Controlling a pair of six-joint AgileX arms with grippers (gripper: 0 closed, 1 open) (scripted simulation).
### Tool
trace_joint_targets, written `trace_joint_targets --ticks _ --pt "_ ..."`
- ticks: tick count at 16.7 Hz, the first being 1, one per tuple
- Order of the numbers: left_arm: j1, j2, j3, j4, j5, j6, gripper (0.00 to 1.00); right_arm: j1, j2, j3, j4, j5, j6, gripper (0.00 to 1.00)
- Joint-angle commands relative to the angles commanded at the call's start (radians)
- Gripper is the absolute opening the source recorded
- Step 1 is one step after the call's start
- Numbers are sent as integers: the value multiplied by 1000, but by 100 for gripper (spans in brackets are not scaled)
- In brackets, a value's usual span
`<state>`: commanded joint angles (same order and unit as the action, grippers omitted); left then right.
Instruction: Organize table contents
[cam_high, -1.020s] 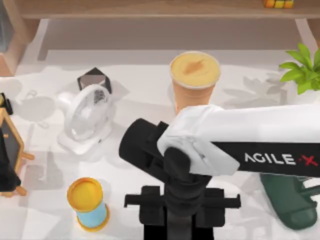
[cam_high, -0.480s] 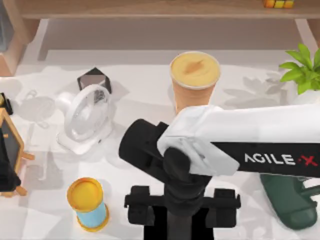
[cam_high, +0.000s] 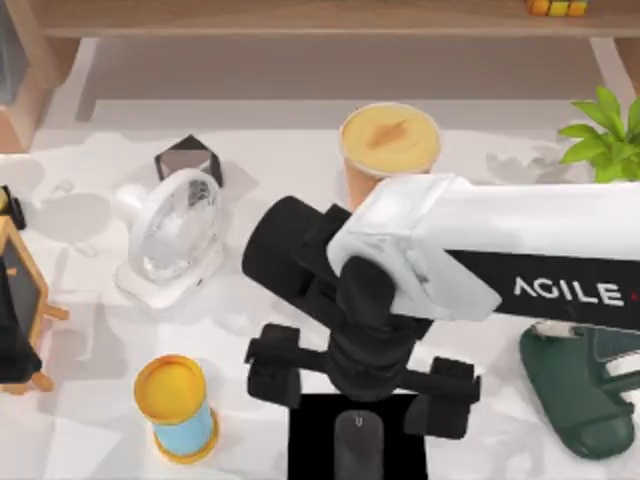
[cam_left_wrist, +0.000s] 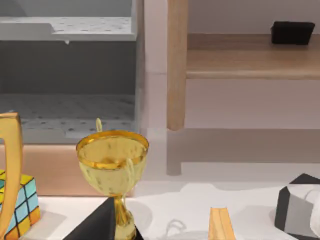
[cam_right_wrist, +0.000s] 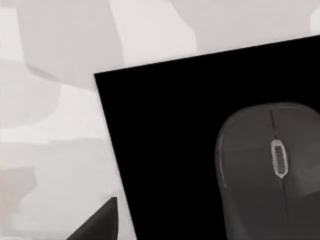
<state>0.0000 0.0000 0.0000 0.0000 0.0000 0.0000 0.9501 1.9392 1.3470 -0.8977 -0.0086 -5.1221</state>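
The right end effector (cam_high: 357, 395) hangs above the front centre of the glossy white counter (cam_high: 90, 350). Its fingers stand spread apart, released, with nothing between them. Directly beneath it lies the small dark grey computer mouse (cam_high: 357, 447), resting on a flat black rectangular mat (cam_high: 310, 440). In the right wrist view the mouse (cam_right_wrist: 272, 170) sits off to one side of the camera's centre, near a mat edge.

Hazards, as judged from this position:
- An off-centre descent could let one finger strike the mouse's rounded shell and push it across the mat.
- A closure high on the curved sides could let the mouse slip out.
- The tall orange drink cup with yellowish top (cam_high: 388, 150) stands just behind the arm; a rearward swing could topple it.

The left arm is parked beside a gold trophy cup (cam_left_wrist: 112, 170).
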Motion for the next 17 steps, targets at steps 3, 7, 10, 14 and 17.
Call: trace_joint_targets --ticks 3,7,10,14,17 --pt "0 0 0 0 0 0 100 -54 -49 45 -7 3 184 100" --pt "0 0 0 0 0 0 100 -158 -130 102 -19 5 527 100" --pt "0 0 0 0 0 0 100 -257 -194 128 -31 4 860 100" --pt "0 0 0 0 0 0 100 -410 -273 127 -53 -1 1369 100" --pt "0 0 0 0 0 0 100 -534 -326 92 -74 -6 1773 100"
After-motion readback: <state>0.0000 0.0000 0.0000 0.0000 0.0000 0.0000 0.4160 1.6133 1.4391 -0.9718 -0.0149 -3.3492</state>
